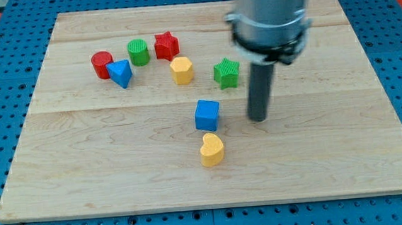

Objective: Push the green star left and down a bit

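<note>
Eight blocks lie on the wooden board [374,150]. Nearest, the yellow heart [211,149] sits just below the blue cube [207,115]. My tip [258,118] rests right of the cube, touching nothing. The green star [226,73] lies farther back, left of the rod.

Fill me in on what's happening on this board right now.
A single robot arm is meant to push the green star left and down a bit. My tip sits on the wooden board, to the right of and below the star, clear of it, with the blue cube to the tip's left. The yellow heart lies just below the cube. The other blocks sit grouped toward the view's upper left.
</note>
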`<state>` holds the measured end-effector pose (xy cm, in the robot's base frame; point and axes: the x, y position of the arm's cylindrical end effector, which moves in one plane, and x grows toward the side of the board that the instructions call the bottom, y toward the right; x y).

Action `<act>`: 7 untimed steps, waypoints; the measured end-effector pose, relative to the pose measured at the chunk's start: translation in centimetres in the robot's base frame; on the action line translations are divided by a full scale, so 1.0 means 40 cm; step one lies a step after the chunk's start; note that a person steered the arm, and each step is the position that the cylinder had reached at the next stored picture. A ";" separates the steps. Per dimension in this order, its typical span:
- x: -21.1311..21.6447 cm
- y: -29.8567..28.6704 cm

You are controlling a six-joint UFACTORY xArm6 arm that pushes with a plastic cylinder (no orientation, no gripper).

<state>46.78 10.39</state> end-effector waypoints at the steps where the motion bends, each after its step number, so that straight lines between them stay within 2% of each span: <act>1: -0.156 0.030; 2: -0.217 -0.037; 3: -0.149 -0.117; 4: -0.153 -0.223; 5: -0.245 -0.111; 6: -0.311 -0.197; 7: -0.271 -0.267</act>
